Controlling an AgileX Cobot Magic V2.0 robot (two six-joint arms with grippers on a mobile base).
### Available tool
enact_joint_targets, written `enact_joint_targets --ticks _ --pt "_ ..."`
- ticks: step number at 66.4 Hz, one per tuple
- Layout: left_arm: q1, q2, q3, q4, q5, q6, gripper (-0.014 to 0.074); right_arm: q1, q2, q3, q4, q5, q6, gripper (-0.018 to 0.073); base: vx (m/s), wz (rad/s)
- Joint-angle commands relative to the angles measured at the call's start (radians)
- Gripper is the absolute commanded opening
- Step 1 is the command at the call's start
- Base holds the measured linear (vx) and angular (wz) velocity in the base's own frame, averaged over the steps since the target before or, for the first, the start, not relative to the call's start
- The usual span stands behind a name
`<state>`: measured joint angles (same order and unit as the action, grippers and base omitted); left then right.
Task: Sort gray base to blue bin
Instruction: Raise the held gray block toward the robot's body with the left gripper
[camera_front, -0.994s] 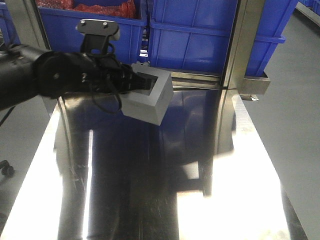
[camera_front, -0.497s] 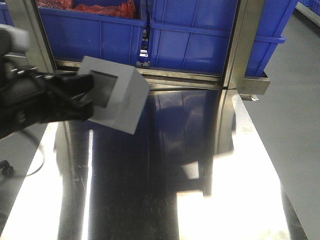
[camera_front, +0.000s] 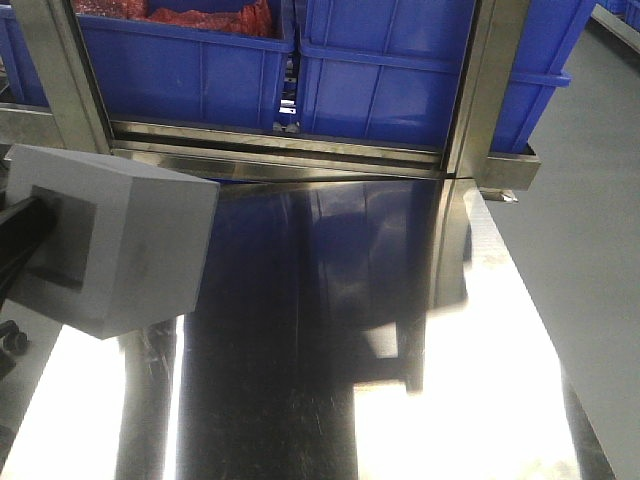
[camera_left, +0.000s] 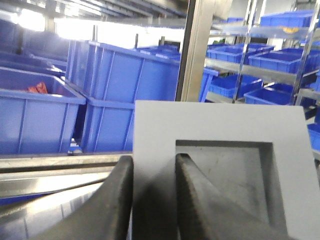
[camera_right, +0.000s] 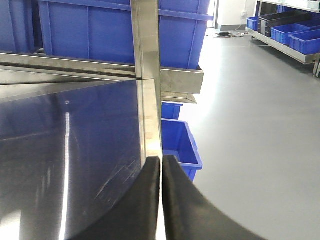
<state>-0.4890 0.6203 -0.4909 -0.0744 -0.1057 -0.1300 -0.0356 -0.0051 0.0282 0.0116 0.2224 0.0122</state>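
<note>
No words, numbers or signs could be read on the gray base (camera_front: 130, 250), the blue tubs (camera_front: 380, 90) or the metal table (camera_front: 400, 350).

This is a warehouse or factory stockroom, shown by rows of large blue plastic tubs (camera_front: 380, 90) on steel racking (camera_left: 197, 55) at twelve o'clock, a polished stainless-steel worktable (camera_front: 330, 330), and a smooth gray painted floor (camera_right: 250, 125) at three o'clock.
</note>
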Motion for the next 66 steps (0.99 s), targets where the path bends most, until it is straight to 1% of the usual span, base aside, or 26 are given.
enact_joint_targets --ticks 1,11,66 --pt "-0.005 -0.020 -0.021 -0.007 -0.096 -0.009 -0.0006 0.001 0.018 0.002 -0.005 -0.072 -0.012 -0.0005 0.00 0.00" --pt "-0.005 -0.016 -0.021 -0.007 -0.081 -0.009 -0.0006 0.001 0.018 0.002 -0.005 -0.072 -0.012 -0.0005 0.00 0.00" --pt "-0.005 -0.016 -0.021 -0.007 -0.081 -0.009 -0.0006 0.001 0.018 0.002 -0.005 -0.072 -0.012 -0.0005 0.00 0.00"
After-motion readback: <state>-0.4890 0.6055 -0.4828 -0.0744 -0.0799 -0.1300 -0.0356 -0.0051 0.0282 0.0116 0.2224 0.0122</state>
